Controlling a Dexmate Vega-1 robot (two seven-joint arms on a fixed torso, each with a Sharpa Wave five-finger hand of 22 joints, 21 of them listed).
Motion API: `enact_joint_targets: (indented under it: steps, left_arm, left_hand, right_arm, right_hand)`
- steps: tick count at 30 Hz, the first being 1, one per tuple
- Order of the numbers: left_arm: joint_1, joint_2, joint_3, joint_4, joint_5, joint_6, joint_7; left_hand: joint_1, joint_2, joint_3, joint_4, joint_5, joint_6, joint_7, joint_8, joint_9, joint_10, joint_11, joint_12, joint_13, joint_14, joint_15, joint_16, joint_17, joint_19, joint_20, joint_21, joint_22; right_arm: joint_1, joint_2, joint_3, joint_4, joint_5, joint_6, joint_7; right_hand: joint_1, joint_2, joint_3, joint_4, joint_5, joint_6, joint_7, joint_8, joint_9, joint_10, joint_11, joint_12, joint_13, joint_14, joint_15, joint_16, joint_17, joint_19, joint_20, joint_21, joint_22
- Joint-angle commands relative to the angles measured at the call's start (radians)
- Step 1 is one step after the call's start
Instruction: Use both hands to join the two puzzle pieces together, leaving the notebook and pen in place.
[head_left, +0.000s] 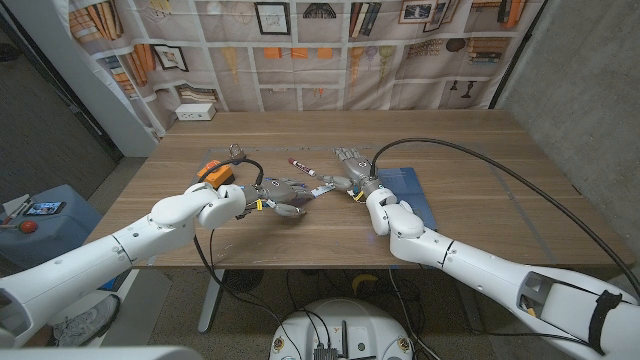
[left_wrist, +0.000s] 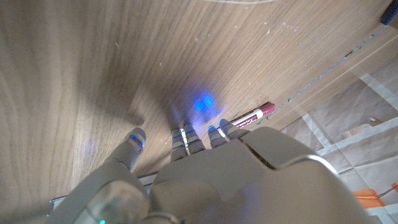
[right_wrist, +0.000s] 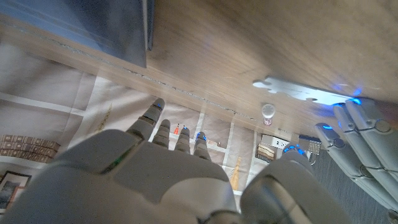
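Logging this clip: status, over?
Left hand open, fingertips at white puzzle piece. Right hand open, holding nothing. Second piece not made out. Pen just beyond the left hand, notebook beside right hand.

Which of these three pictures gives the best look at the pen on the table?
The left wrist view: the pen lies close ahead of the left hand, with its dark red cap and white labelled barrel plain. The head view shows it as a small sliver beyond the left hand. The right wrist view shows it end-on beside a pale puzzle piece.

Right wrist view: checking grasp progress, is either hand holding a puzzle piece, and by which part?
The right hand holds nothing. The left hand touches one end of the white puzzle piece; whether it grips cannot be told.
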Motion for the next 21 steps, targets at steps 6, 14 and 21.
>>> enact_joint_targets:
  steps: [6,14,21]
  left_arm:
    - [-0.014,-0.006,0.006,0.01,0.004,-0.012,-0.002]
    - [-0.011,-0.004,0.003,0.008,0.003,-0.007,0.0]
    - [-0.013,-0.008,0.006,0.01,0.005,-0.007,0.001]
  left_hand:
    - [0.012,0.095,0.002,-0.003,-0.002,0.008,0.0,0.005,0.002,0.004,-0.001,0.005,-0.001,0.004,-0.094,-0.001,0.001,0.002,-0.065,0.0,0.001]
    - [0.012,0.096,0.002,-0.003,-0.002,0.008,0.0,0.005,0.002,0.003,0.001,0.005,-0.001,0.003,-0.094,-0.001,0.001,0.003,-0.065,0.0,0.001]
    - [0.012,0.096,0.002,-0.003,-0.002,0.007,0.001,0.005,0.002,0.005,0.0,0.005,-0.001,0.004,-0.094,-0.001,0.001,0.005,-0.064,0.0,0.001]
  right_arm:
    - [0.005,0.019,-0.028,0.05,0.01,-0.025,-0.018]
    - [0.015,0.029,-0.041,0.077,0.016,-0.035,-0.02]
    - [0.018,0.029,-0.047,0.087,0.028,-0.039,-0.021]
  right_hand:
    - [0.018,0.001,-0.001,-0.008,-0.001,-0.018,0.003,-0.004,0.0,-0.016,-0.001,-0.003,0.002,-0.013,-0.004,0.001,0.001,-0.005,0.0,0.003,0.002]
    - [0.024,0.001,0.001,-0.013,0.002,-0.027,0.004,-0.004,0.0,-0.022,0.004,-0.004,0.002,-0.014,-0.002,0.001,-0.001,-0.005,-0.001,0.004,0.002]
    - [0.029,0.002,0.001,-0.017,0.004,-0.03,0.004,-0.003,0.0,-0.024,0.003,-0.003,0.002,-0.014,-0.001,0.0,-0.002,-0.005,-0.001,0.004,0.002]
